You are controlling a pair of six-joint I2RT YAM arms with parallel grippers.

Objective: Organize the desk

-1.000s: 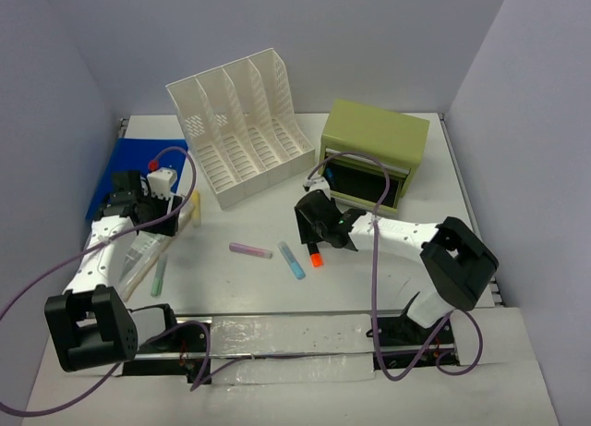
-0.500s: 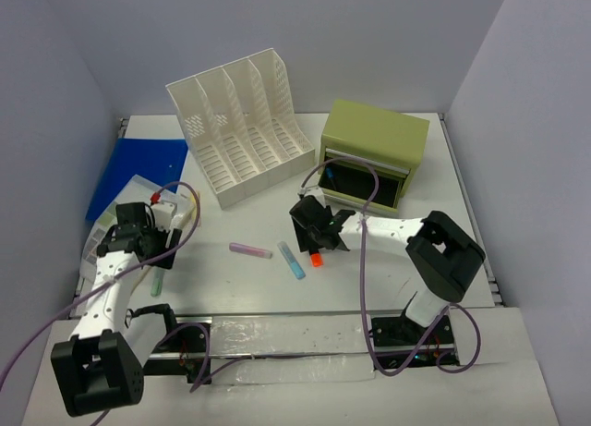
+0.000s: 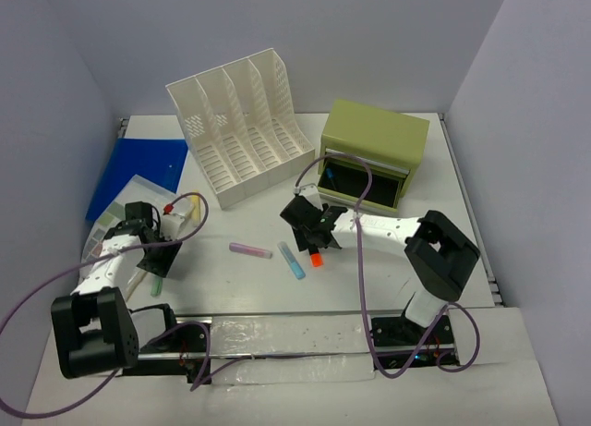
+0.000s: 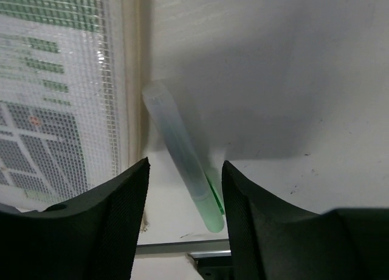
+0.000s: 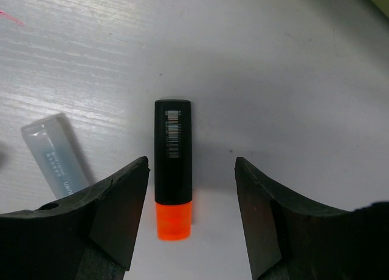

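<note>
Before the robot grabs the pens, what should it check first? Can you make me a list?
1. Right gripper open: ok, jaws apart.
2. Orange marker between its jaws: ok, lying flat on the desk, a bit off-centre.
3. Blue pen out of the way: ok, outside the jaws, though close to one finger.
4. Left gripper open: ok, jaws apart.
5. Green pen between its jaws: ok, but slanted, beside the mesh pouch.
6. Green box ready to take pens: cannot tell.

Bkgd: pale lilac walls (image 3: 305,29)
</note>
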